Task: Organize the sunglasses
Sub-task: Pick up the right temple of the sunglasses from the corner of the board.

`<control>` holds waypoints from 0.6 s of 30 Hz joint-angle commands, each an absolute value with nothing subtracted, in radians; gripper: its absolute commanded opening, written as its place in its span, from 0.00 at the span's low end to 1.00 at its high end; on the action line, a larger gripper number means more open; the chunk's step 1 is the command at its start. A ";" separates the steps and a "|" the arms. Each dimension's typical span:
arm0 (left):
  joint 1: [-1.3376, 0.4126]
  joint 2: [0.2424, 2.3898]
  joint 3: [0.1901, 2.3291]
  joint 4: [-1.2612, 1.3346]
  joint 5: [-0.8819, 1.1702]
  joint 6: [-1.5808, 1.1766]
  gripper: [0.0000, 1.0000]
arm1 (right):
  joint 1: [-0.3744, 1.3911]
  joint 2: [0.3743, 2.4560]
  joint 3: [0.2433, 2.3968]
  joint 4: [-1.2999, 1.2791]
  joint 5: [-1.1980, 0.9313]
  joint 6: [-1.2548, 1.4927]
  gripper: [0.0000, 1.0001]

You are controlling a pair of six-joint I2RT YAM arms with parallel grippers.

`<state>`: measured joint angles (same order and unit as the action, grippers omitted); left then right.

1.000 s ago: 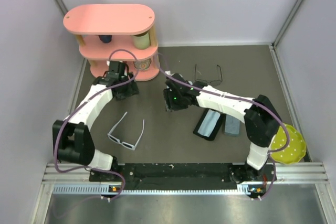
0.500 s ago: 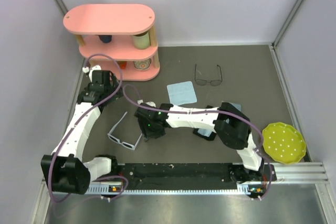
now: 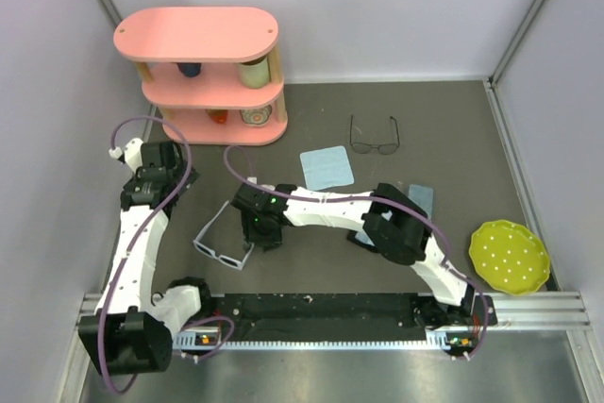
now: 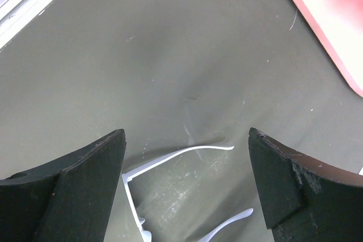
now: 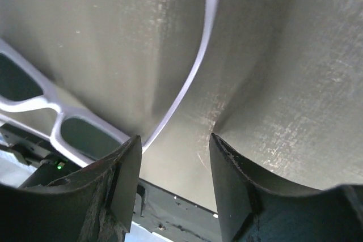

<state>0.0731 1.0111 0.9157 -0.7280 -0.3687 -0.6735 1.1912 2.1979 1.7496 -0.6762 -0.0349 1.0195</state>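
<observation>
Where the pink shelf (image 3: 198, 35) stands at the back left of the table (image 3: 453, 129), four items are found in it. On the upper tier a dark blue object (image 3: 189, 70) and a pale jar (image 3: 252, 73) are seen, and on the lower tier an orange object (image 3: 217, 116) and a patterned cup (image 3: 253, 117). Their kinds cannot be told more closely. A yellow-green dotted plate (image 3: 510, 257) is noted at the near right. One grey-blue case (image 3: 421, 197) is seen, partly covered by the right arm; whether it is shut cannot be told. One light blue cloth (image 3: 327, 167) is counted.

Of sunglasses two pairs are counted, both on the table and well apart. The wire-framed pair (image 3: 375, 143) lies towards the back, near the cloth. The white-framed pair (image 3: 223, 254) lies at the front left, temples unfolded. The right gripper (image 5: 174, 139) is held low over one white temple, its jaws parted to either side and not touching it. The left gripper (image 4: 187, 134) is spread wide with nothing in it, above bare table to the left of the white-framed pair.
</observation>
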 commanded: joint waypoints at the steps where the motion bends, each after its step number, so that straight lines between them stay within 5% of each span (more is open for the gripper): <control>1: 0.089 0.963 0.962 -0.756 -0.391 -0.707 0.93 | 1.193 2.238 1.815 -0.692 -0.069 1.095 0.49; 7: 0.090 0.911 0.948 -0.770 -0.376 -0.709 0.93 | 1.195 2.275 1.821 -0.704 -0.074 1.120 0.35; 14: 0.090 0.867 0.946 -0.795 -0.270 -0.651 0.92 | 1.193 2.189 1.741 -0.729 0.043 1.102 0.01; 18: 0.091 0.828 0.916 -0.799 -0.166 -0.612 0.92 | 1.184 2.100 1.675 -0.744 0.165 1.029 0.00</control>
